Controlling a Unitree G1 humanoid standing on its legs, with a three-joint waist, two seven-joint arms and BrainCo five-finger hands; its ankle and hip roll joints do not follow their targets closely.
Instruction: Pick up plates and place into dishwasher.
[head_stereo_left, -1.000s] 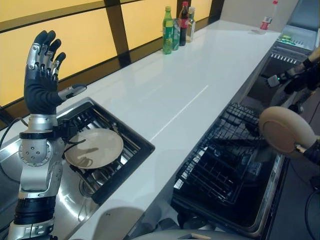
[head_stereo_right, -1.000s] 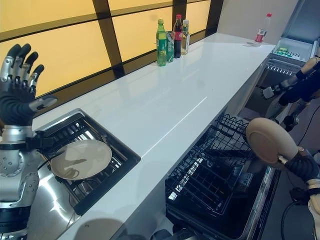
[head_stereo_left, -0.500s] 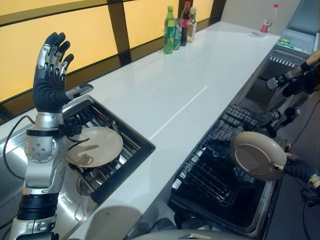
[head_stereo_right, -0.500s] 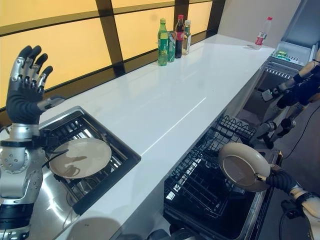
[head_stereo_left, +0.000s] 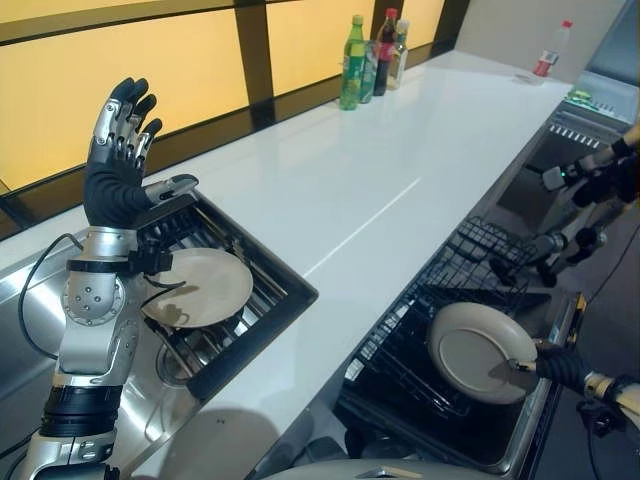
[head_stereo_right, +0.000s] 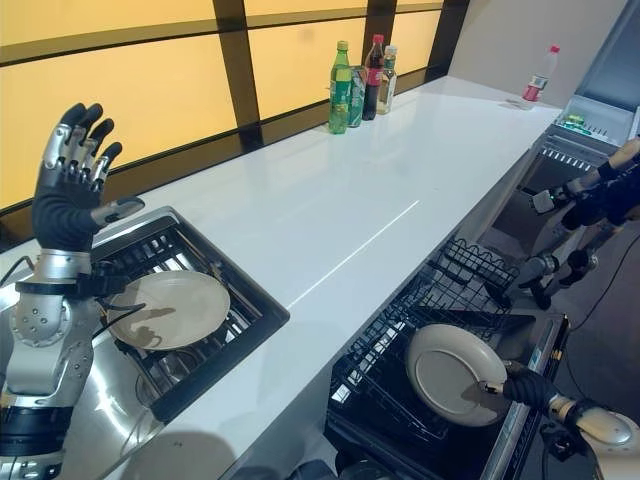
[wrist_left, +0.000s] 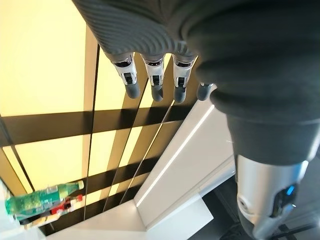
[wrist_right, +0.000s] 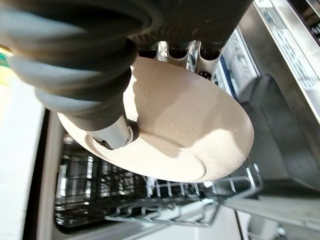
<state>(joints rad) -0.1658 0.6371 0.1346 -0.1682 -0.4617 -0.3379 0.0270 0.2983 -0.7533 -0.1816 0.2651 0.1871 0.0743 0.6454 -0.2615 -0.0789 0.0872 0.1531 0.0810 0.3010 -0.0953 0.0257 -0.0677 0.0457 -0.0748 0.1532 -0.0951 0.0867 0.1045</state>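
Two plates in play right now. One plate (head_stereo_right: 455, 373) is pinched at its rim in my right hand (head_stereo_right: 528, 388), thumb on the face and fingers curled behind it, held tilted over the black wire rack (head_stereo_right: 400, 355) of the open dishwasher (head_stereo_right: 520, 420), which sits below the front edge of the worktop (head_stereo_right: 330, 215). The second plate (head_stereo_left: 197, 287) lies flat on the dark rack (head_stereo_left: 265, 300) set into the sink (head_stereo_left: 20, 310) at the left end of the worktop. My left hand (head_stereo_left: 115, 160) is raised above that sink, fingers straight and spread, holding nothing. At the far back edge of the worktop stand three bottles (head_stereo_right: 360, 85) in a cluster, and one more bottle (head_stereo_right: 538, 88) stands alone at the far right corner.
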